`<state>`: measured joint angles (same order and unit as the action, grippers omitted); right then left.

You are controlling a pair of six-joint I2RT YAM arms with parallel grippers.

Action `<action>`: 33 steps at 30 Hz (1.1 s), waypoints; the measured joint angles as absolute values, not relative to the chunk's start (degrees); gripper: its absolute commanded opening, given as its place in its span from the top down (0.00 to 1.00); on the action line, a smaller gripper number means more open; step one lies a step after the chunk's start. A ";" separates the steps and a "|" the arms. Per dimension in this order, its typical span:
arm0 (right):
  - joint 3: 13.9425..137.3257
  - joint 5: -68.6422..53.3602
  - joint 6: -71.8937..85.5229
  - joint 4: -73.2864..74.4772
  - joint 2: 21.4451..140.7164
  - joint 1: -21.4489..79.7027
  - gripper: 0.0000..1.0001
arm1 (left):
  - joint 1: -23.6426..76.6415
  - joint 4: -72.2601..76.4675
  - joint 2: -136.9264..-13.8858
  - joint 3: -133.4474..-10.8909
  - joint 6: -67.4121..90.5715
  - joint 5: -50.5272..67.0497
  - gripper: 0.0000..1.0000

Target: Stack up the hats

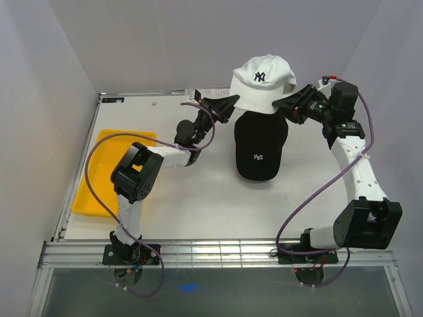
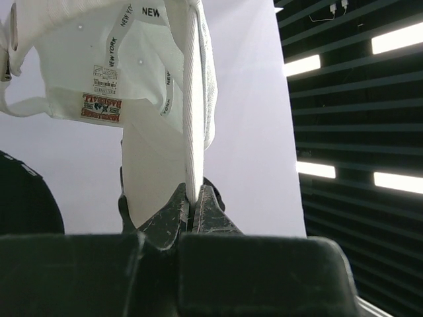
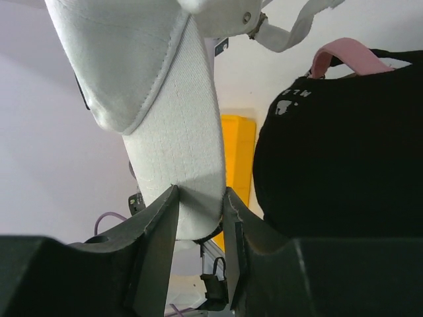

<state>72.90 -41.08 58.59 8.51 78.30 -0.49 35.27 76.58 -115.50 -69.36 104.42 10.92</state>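
- Left gripper [image 1: 228, 105] is pinching shut on the left edge of the white hat [image 1: 261, 82]; in its wrist view, the fingers are meeting on a thin fabric rim.
- Right gripper [image 1: 283, 104] is clamping the white hat's right side, with white cloth filling the gap between its jaws.
- White hat is hanging in the air between both grippers, over the far part of the table [image 1: 198, 198], dark logo facing up.
- Black hat [image 1: 259, 145] is lying on the table, partly under the white hat's near edge, brim pointing near, white logo showing.
- Pink strap [image 3: 344, 56] is peeking out at the black hat's edge in the right wrist view.
- Yellow tray [image 1: 92, 191] is sitting at the table's left side, well apart from the hats.
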 measured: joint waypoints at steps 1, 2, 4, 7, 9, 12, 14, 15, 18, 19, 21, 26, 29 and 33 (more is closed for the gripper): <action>72.53 -41.08 58.22 8.49 78.30 -0.56 0.64 | 35.27 77.01 -115.94 -69.36 104.51 11.11 1.00; 72.16 -41.08 58.00 8.60 78.30 -0.60 0.64 | 35.24 77.10 -116.22 -69.36 104.60 11.25 1.00; 71.24 -41.06 57.71 8.93 78.32 -0.78 0.64 | 35.24 77.41 -116.90 -69.36 104.73 11.64 1.00; 70.17 -41.04 57.28 9.26 78.32 -0.91 0.64 | 35.18 77.49 -117.32 -69.04 104.84 12.21 1.00; 69.52 -41.12 56.73 9.15 78.30 -0.91 0.64 | 35.18 77.97 -117.32 -68.27 104.84 12.38 1.00; 68.60 -41.32 56.23 9.30 78.26 -0.91 0.64 | 35.18 78.35 -117.32 -67.11 104.84 12.53 1.00; 68.05 -41.34 55.86 9.43 78.26 -0.91 0.64 | 35.18 78.43 -117.34 -66.50 104.81 12.71 1.00; 67.75 -41.39 55.59 9.50 78.24 -0.91 0.64 | 35.18 78.54 -117.34 -66.08 104.84 12.80 1.00; 67.00 -41.39 54.89 9.85 78.04 -0.89 0.64 | 35.20 78.65 -117.34 -64.84 104.84 12.91 1.00; 66.65 -41.39 54.72 10.04 77.91 -0.89 0.64 | 35.22 78.70 -117.34 -64.40 104.84 12.97 1.00; 66.19 -41.36 54.33 10.57 77.60 -0.89 0.64 | 35.42 78.96 -117.34 -63.35 104.84 12.93 1.00; 64.71 -41.32 53.06 11.99 76.25 -0.89 0.64 | 35.99 80.23 -117.32 -60.60 105.03 12.60 1.00; 64.14 -40.95 52.31 13.04 75.40 -0.91 0.64 | 36.45 80.97 -117.32 -59.64 105.08 12.29 1.00; 63.83 -40.62 51.33 14.11 74.17 -1.13 0.64 | 37.21 81.60 -117.32 -58.83 105.08 11.66 1.00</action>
